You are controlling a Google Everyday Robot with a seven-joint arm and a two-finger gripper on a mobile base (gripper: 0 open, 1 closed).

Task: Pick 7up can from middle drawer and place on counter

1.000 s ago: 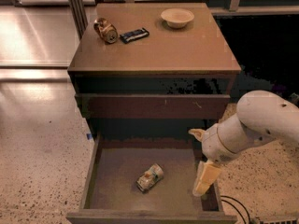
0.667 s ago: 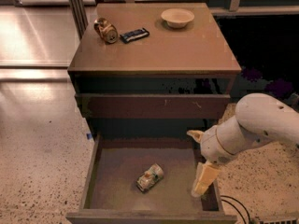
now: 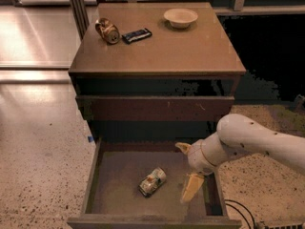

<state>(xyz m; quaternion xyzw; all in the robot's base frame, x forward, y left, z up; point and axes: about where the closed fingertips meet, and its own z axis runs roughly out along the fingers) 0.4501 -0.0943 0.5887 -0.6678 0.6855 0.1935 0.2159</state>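
The 7up can (image 3: 152,181) lies on its side on the grey-brown floor of the open middle drawer (image 3: 114,194), near the middle. My gripper (image 3: 187,168) hangs inside the drawer just right of the can, apart from it. Its pale yellow fingers (image 3: 192,187) are spread open and hold nothing. The white arm comes in from the right. The counter (image 3: 162,51) is the reddish-brown top of the cabinet, above and behind.
On the counter stand a brown-gold can (image 3: 107,31) on its side, a dark flat packet (image 3: 137,35) and a pale bowl (image 3: 180,17). The closed upper drawer front (image 3: 152,108) overhangs the back of the open drawer. Speckled floor lies to the left.
My gripper has moved left inside the drawer, closer to the can. The can has not moved.
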